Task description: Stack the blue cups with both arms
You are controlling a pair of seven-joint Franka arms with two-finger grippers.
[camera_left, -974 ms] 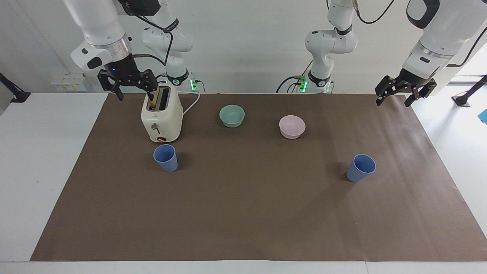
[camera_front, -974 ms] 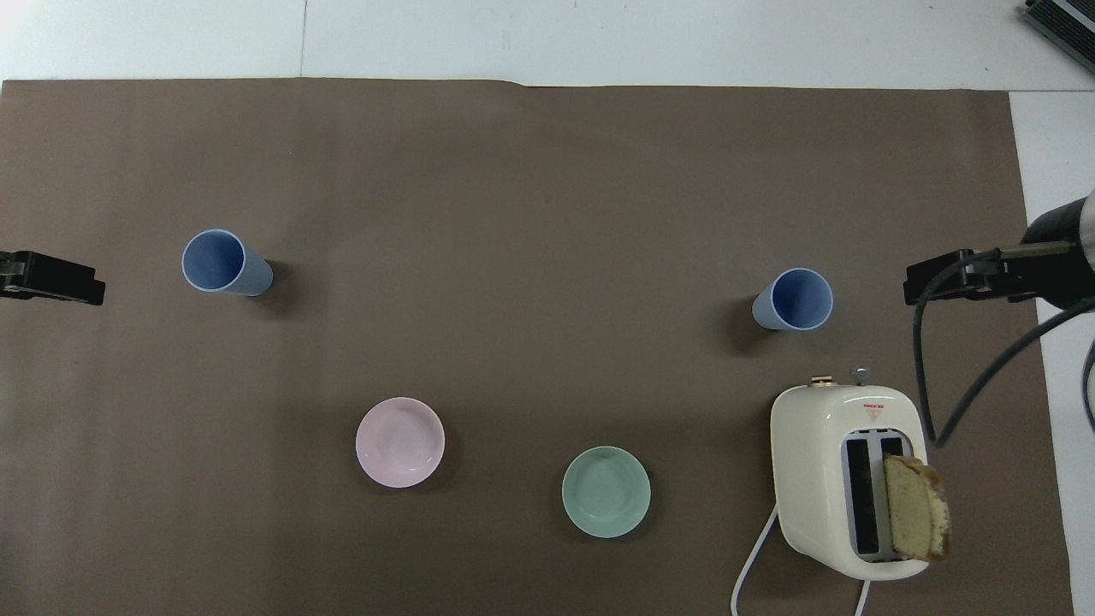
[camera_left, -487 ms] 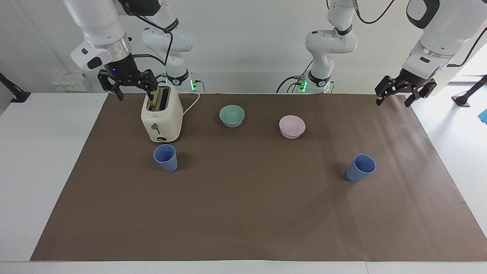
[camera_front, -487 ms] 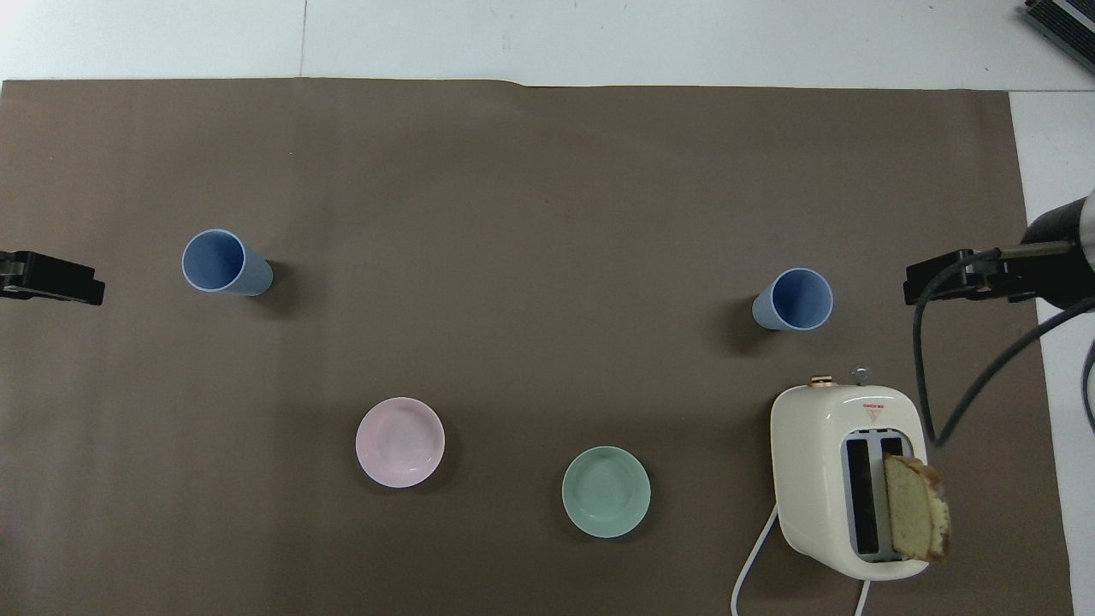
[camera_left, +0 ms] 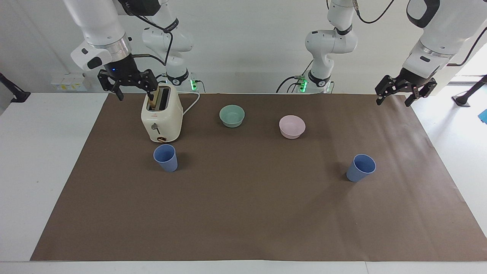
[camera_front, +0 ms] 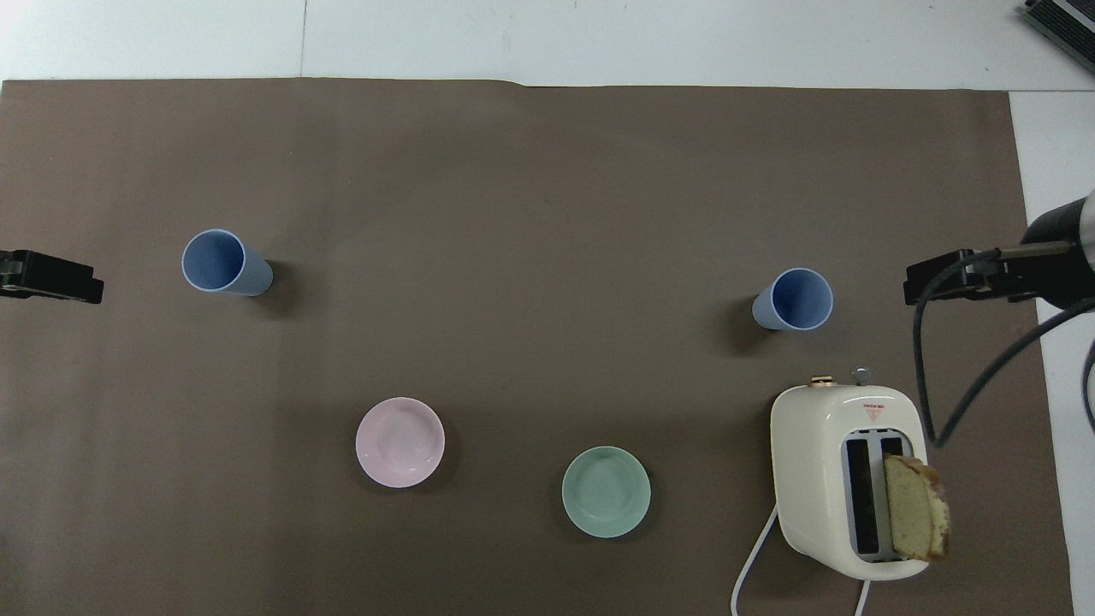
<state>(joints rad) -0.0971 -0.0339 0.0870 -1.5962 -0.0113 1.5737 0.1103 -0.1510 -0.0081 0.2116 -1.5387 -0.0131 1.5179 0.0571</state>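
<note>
Taking the facing view from its left edge across: the right arm's black two-finger end effector (camera_left: 128,90) hangs in the air over the corner of the brown paper sheet (camera_left: 243,213) at the right arm's end of the white counter (camera_left: 45,160), its fingers spread apart and gripping nothing. Just beside it stands a cream-white two-slot toaster (camera_left: 161,118) with a slice of pale bread (camera_front: 915,519) standing up out of one slot and a white cord (camera_left: 191,104) trailing toward the robots; a small red triangular mark sits on its top, too small to read. Farther from the robots than the toaster, close to its lever end, the first small periwinkle-blue plastic tumbler (camera_left: 166,157) stands upright, mouth up, on the paper. Next comes a shallow teal round bowl (camera_left: 231,115), then a shallow pale pink round bowl (camera_left: 292,126), both nearer to the robots than the tumblers and apart from each other. The second periwinkle-blue plastic tumbler (camera_left: 360,168) stands upright toward the left arm's end of the counter, well apart from the first, neither stacked. Last, the left arm's black end effector (camera_left: 395,99) hangs over the paper's corner at that end, fingers spread, empty
</note>
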